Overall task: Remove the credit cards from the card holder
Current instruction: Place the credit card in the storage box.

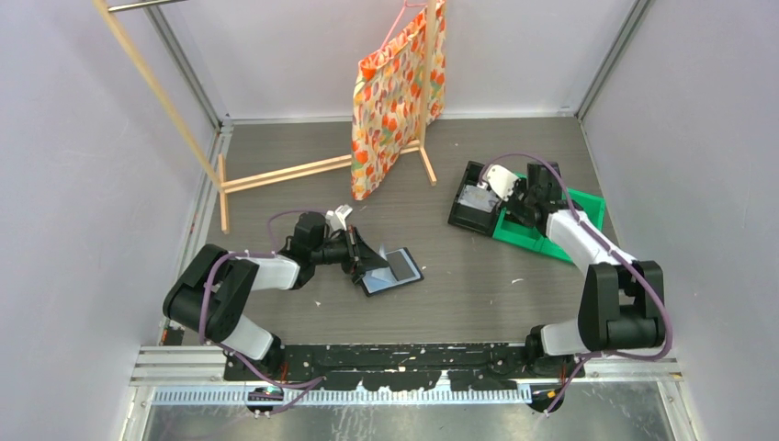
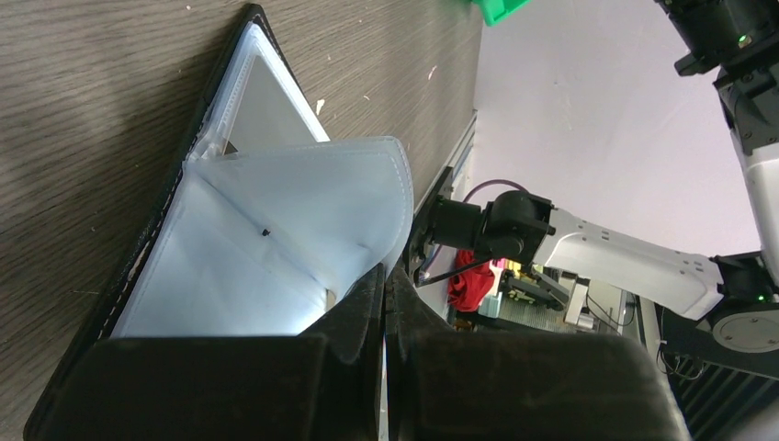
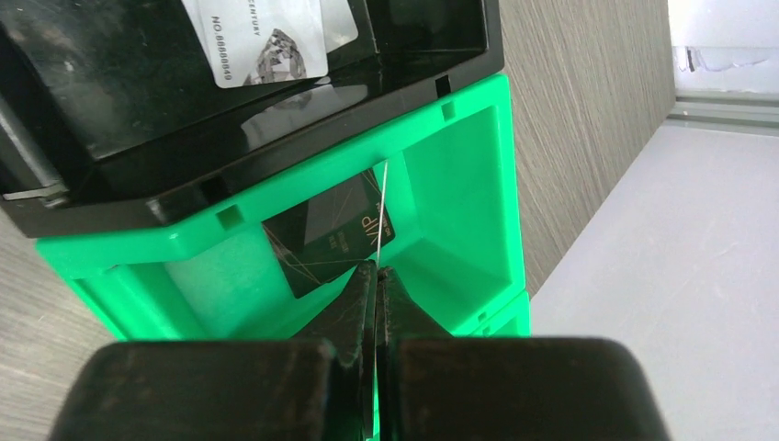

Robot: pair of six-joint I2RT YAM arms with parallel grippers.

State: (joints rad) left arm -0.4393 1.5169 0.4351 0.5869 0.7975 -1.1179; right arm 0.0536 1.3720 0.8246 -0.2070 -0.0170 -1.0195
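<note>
Overhead and wrist views of two robot arms bolted at the near edge of a grey wood-grain table (image 1: 478,294). Nearest, toward the left, the card holder (image 1: 397,268) lies open and flat on the table, black outside down, pale pockets facing up. The left gripper (image 2: 384,280) reaches in low from the left, its claw fully closed and pinching the edge of a clear plastic pocket sleeve (image 2: 303,202), which is lifted and curls up from the holder's fold.

Farther back on the right, the right gripper (image 3: 377,276) hangs over a green bin (image 3: 459,184). Its claw is pressed shut on a thin credit card (image 3: 382,211), seen edge-on and pointing into the bin. A dark card (image 3: 331,239) marked VIP lies on the bin's floor beneath it. A black bin (image 3: 138,119) butts against the green one and holds a pale card (image 3: 262,41) printed with a number.

At the far end, a flowered orange cloth hangs from a wooden rack (image 1: 276,175).
</note>
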